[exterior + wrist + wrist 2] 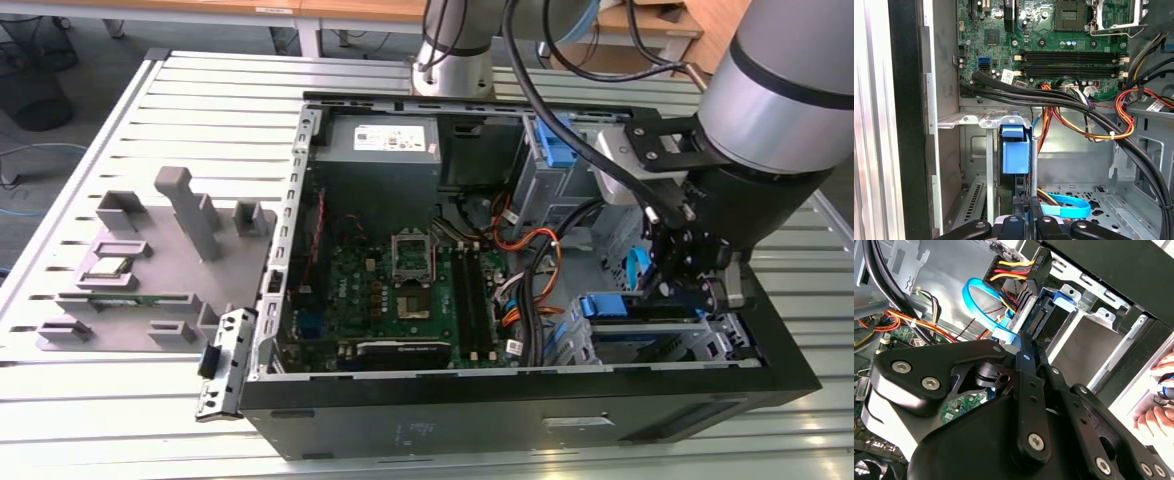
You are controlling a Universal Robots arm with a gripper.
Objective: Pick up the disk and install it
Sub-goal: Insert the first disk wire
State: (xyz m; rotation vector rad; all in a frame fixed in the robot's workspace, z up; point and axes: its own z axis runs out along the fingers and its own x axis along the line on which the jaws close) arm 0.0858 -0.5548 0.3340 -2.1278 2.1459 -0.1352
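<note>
The disk (1015, 150) stands on edge in the metal drive bay (971, 120) at the front corner of the open computer case (534, 400), on the exterior view's right. Its blue carrier bracket faces the camera in the first wrist view. In the second wrist view the disk (1030, 315) shows as a thin grey and blue edge running out past the fingertips. My gripper (1024, 220) is lowered into the bay and shut on the disk's edge. From outside, the gripper (681, 290) hangs over the blue bracket (641, 308).
Black, orange and yellow cable bundles (1069, 102) cross beside the bay, with a blue data cable (979, 295) close to the disk. The motherboard (400, 290) and power supply (384, 140) fill the case. A grey parts fixture (147, 260) lies at the exterior view's left. A hand (1159, 390) rests outside the case.
</note>
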